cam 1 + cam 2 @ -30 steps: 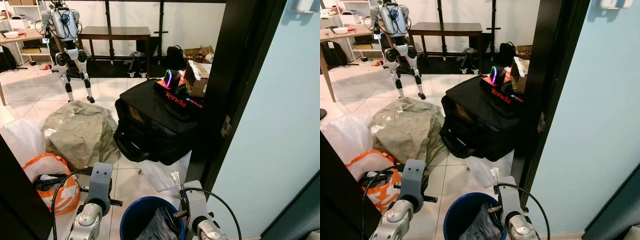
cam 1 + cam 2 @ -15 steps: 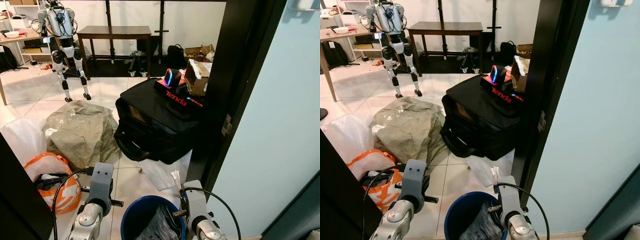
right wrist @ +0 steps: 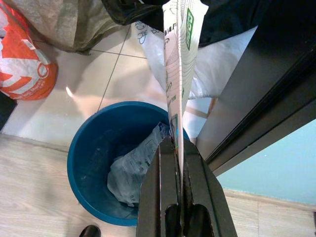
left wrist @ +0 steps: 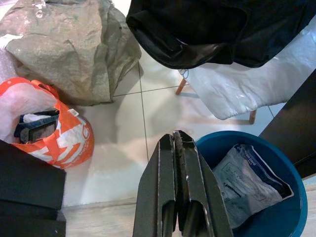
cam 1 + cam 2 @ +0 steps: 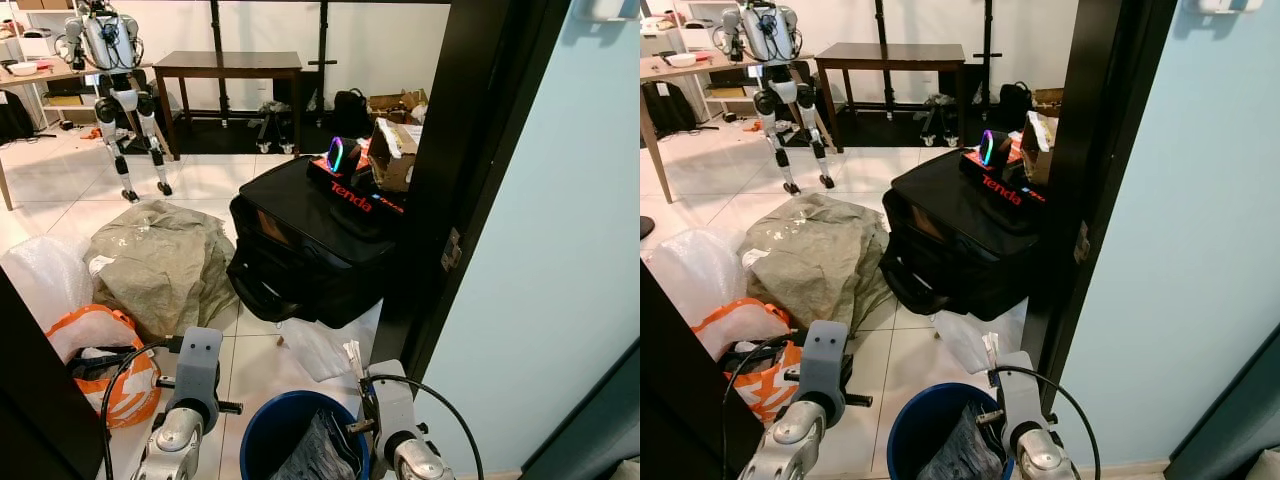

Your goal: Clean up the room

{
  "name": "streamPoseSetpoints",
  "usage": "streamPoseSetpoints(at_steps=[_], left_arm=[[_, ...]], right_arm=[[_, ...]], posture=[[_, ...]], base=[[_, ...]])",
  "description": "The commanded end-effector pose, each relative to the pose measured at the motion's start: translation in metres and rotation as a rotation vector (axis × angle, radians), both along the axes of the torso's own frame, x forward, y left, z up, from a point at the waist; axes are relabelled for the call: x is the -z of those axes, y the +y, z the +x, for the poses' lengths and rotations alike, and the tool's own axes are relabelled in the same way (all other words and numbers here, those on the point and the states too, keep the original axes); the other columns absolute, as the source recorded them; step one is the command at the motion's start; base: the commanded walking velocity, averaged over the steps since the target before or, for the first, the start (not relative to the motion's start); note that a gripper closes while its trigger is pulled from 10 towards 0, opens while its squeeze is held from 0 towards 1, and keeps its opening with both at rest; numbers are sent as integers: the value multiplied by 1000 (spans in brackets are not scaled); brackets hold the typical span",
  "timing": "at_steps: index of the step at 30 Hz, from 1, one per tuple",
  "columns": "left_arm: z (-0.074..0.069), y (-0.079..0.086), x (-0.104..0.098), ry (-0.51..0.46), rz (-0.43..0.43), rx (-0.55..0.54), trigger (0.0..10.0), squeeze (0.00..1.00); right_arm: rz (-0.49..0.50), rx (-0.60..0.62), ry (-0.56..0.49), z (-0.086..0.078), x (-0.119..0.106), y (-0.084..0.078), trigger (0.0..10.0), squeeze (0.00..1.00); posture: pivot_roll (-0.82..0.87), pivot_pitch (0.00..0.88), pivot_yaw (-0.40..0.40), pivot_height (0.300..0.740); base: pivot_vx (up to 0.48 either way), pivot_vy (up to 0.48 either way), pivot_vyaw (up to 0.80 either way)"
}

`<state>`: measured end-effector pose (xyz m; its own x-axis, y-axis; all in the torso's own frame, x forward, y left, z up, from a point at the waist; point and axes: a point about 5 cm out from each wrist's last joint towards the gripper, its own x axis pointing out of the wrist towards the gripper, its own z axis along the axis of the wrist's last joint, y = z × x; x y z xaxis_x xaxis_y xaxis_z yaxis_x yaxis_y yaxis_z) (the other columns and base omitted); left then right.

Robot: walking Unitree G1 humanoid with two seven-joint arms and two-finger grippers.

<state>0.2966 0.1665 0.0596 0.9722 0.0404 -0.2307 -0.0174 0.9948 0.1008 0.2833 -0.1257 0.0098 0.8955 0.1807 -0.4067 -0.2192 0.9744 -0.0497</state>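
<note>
Mid-disposal: right gripper (image 3: 178, 163) clamped on a paper wrapper (image 3: 178, 54) above the blue bin (image 3: 91, 148), near the doorframe; left gripper (image 4: 177, 148) pressed closed, empty, beside it; next, probably, opening to drop it in.

Room was evenly bright and everything looked sharp, no blur. Soft glare sat on the white floor tiles (image 4: 148, 123), and the dark doorframe (image 5: 470, 170) at 3 o'clock stayed in shade.
</note>
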Motion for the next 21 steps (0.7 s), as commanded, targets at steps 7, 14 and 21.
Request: streamPoseSetpoints(at_steps=[7, 14, 21], left_arm=[[-2, 0, 4, 18, 8, -10, 10000, 0], [-3, 0, 5, 20, 10, -12, 10000, 0], [-4, 0, 5, 20, 15, -9, 10000, 0]], right_arm=[[2, 3, -3, -1, 1, -1, 10000, 0], [8, 6, 0, -2, 1, -1, 10000, 0], [7, 4, 1, -2, 1, 0, 10000, 0]], posture=[[65, 74, -27, 677], [65, 76, -27, 667], [65, 77, -28, 653]], base=[[0, 0, 0], [0, 0, 0], [0, 0, 0]])
